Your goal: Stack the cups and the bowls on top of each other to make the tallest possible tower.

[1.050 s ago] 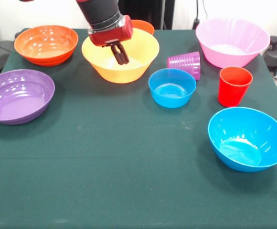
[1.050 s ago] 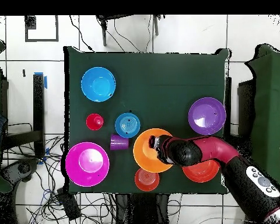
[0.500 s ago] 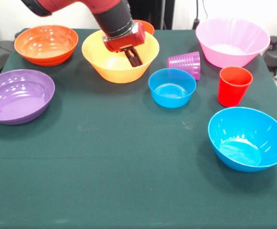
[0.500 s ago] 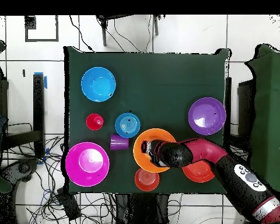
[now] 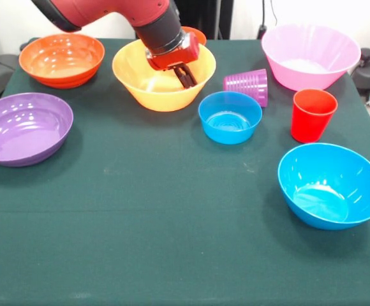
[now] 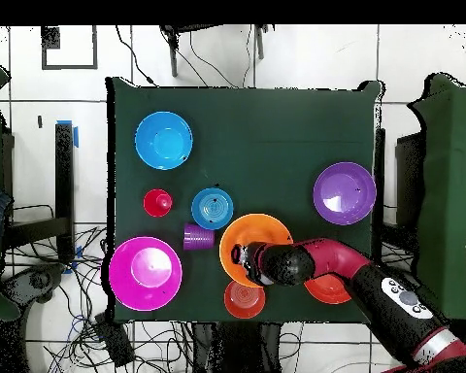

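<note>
The large orange bowl [image 5: 162, 83] [image 6: 256, 243] stands at the back of the table. My gripper [image 5: 186, 76] [image 6: 240, 258] reaches down inside it, against its right inner wall in the front view, with the fingers together and nothing between them. A small orange bowl [image 5: 196, 34] [image 6: 245, 299] sits just behind, partly hidden by the arm. The purple cup [image 5: 247, 85] [image 6: 198, 236] lies on its side beside the large orange bowl. The red cup [image 5: 312, 115] [image 6: 157, 202] stands upright. All bowls and cups sit singly on the table.
Around the table stand the pink bowl [image 5: 310, 56] [image 6: 145, 273], small blue bowl [image 5: 229, 116] [image 6: 212, 208], large blue bowl [image 5: 332, 185] [image 6: 163, 140], purple bowl [image 5: 24, 127] [image 6: 345, 192] and red-orange bowl [image 5: 61, 59] [image 6: 334, 288], which the arm partly covers in the overhead view.
My gripper has moved across the inside of the large orange bowl to its right wall in the front view, staying shut. The bowl has slid slightly the same way.
</note>
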You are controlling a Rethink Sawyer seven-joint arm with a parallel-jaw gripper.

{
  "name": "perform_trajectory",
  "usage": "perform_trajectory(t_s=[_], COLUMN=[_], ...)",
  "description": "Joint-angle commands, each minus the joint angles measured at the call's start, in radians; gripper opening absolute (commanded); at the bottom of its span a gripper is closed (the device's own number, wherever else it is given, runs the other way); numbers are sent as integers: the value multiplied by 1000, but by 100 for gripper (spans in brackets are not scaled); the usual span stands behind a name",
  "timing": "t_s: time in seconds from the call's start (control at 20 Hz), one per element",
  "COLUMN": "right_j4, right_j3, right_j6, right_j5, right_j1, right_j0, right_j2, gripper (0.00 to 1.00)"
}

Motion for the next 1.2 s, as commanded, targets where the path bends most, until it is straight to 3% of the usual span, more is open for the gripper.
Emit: perform_trajectory(t_s=[0.05, 0.25, 0.45, 0.6, 0.7, 0.8, 0.9, 1.1, 1.2], right_j4=[-70, -132, -265, -420, -471, -463, -405, -172, -82], right_j3=[-100, -99, -108, -143, -177, -212, -254, -326, -330], right_j6=[-174, -162, -70, 175, 281, 311, 311, 216, 145], right_j5=[30, -36, -186, -356, -448, -523, -607, -813, -883], right_j1=[20, -29, -110, -221, -261, -270, -250, -171, -144], right_j0=[49, 59, 106, 255, 349, 419, 487, 623, 644], right_j2=[-60, -61, -79, -213, -316, -411, -516, -750, -804], gripper=[0, 0, 0, 0, 0, 0, 0, 0, 0])
